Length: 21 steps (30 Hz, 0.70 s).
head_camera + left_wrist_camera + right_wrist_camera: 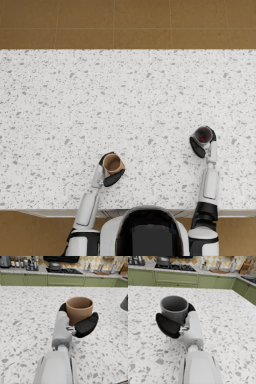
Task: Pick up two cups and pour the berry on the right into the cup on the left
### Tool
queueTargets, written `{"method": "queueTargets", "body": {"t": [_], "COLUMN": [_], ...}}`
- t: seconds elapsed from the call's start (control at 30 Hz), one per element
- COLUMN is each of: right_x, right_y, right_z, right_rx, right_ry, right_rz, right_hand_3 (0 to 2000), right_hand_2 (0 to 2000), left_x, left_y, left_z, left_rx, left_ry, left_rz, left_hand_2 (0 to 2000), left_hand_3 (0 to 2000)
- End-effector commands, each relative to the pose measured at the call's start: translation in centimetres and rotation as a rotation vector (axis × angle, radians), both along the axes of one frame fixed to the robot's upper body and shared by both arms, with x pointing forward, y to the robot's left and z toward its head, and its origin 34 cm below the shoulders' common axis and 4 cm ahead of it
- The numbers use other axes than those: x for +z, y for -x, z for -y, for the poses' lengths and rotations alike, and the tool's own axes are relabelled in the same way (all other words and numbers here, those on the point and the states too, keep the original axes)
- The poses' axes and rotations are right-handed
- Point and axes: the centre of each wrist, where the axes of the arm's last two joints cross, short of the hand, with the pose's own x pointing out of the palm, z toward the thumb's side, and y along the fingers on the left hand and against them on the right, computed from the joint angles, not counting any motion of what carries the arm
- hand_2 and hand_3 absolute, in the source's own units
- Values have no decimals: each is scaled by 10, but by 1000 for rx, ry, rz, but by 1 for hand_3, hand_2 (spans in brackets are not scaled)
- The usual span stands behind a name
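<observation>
A tan cup [112, 163] stands upright near the counter's front edge, left of centre, and my left hand [109, 173] grips it around its side. The left wrist view shows the same tan cup [79, 309] with my left hand [83, 324] wrapped around it; its inside is partly visible there. Further right, a dark grey cup [203, 135] with a red berry [202, 138] inside is held upright by my right hand [200, 145]. In the right wrist view the grey cup [174, 308] sits in my right hand [168, 325]; the berry is hidden there.
The white speckled counter [125, 90] stretches wide behind both cups, with brown floor beyond its far edge. Green kitchen cabinets [47, 280] and a stove with a pot [163, 260] line the background. The grey cup's edge [124, 303] shows in the left wrist view.
</observation>
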Motion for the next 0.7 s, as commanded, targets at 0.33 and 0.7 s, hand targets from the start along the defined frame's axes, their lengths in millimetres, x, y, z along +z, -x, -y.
{"method": "queueTargets", "body": {"t": [0.33,0.7], "right_x": [80,116], "right_y": [27,34], "right_z": [-72,-102], "right_rx": [258,274], "right_ry": [145,489], "right_rz": [324,457], "right_hand_3": [1280,1280], "right_hand_2": [2000,2000], "left_x": [28,35], "left_y": [-42,-63], "left_z": [51,89], "left_rx": [-75,-130], "left_ry": [37,-134], "left_rz": [135,218], "left_hand_2": [2000,2000], "left_hand_3": [1280,1280]}}
